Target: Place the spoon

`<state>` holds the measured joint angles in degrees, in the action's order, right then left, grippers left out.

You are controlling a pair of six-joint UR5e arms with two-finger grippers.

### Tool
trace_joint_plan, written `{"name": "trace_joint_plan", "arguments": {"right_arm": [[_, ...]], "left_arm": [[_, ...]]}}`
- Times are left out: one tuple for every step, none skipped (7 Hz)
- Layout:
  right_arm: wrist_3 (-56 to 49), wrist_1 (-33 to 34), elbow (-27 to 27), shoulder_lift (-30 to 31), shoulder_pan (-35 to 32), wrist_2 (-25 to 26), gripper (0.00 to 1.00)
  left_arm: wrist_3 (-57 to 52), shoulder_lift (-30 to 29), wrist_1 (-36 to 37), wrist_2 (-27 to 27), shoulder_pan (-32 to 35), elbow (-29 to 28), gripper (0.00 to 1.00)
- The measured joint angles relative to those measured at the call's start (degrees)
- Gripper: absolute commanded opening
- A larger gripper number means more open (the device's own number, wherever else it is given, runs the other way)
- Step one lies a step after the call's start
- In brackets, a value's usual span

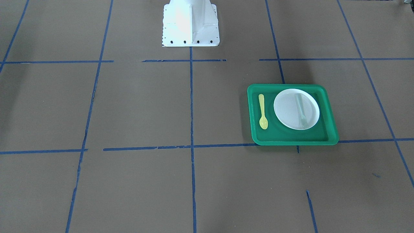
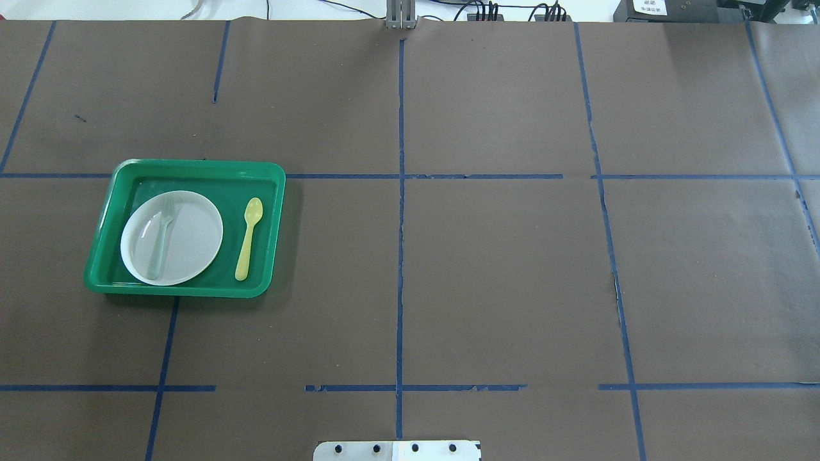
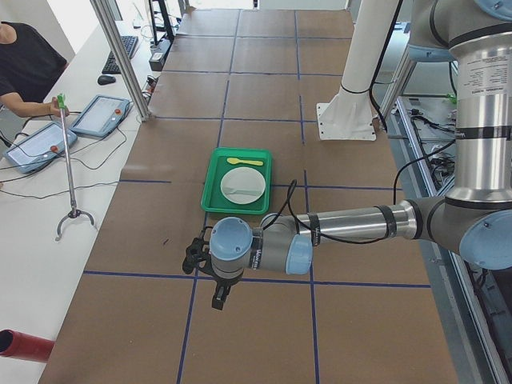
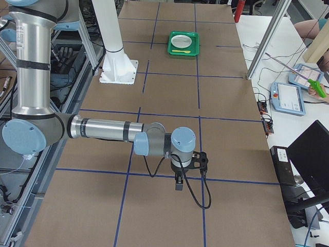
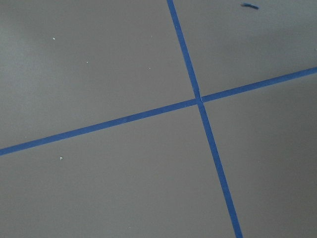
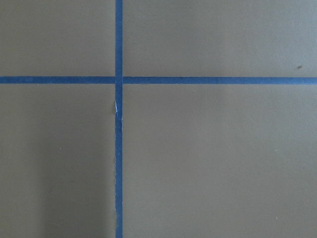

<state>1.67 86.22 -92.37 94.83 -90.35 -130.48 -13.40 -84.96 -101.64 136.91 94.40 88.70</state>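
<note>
The table point(image 2: 500, 269) is covered in brown paper divided by a grid of blue tape lines point(image 2: 400, 256).

The left arm point(image 3: 352, 224) appears only in the left side view. Its forearm runs level and low over the table from an elbow at the robot's side. The wrist sits above a tape line near the table's left end. The left gripper point(image 3: 218, 298) points down at the surface; its jaw state cannot be determined.

The right arm point(image 4: 103, 128) takes a mirrored pose in the right side view, with the forearm level and the wrist low. The right gripper point(image 4: 178, 184) points down beside a tape line; its jaw state likewise cannot be determined.

The green tray point(image 2: 192, 168) stands in the left half of the table, well apart from both arms, with open surface on all four sides. Its far rim overlaps a tape line.

The white plate point(image 2: 192, 237) sits on the tray floor, carrying the fork point(image 2: 160, 240).

The spoon point(image 2: 247, 240) lies flat on the tray floor, between the plate and the tray wall nearest table centre. It is apart from both, with the bowl pointing away from the robot.
</note>
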Motion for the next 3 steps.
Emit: {"name": "trace_joint_plan", "arguments": {"right_arm": [[0.0,0.0,0.0,0.0,0.0,0.0,1.00],[0.0,0.0,0.0,0.0,0.0,0.0,1.00],[0.0,0.0,0.0,0.0,0.0,0.0,1.00]], "left_arm": [[-3.5,-0.3,2.6,0.2,0.5,-0.1,1.00],[-5.3,-0.6,4.0,0.5,0.8,-0.3,1.00],[-5.9,-0.8,4.5,0.8,1.0,-0.3,1.00]]}}
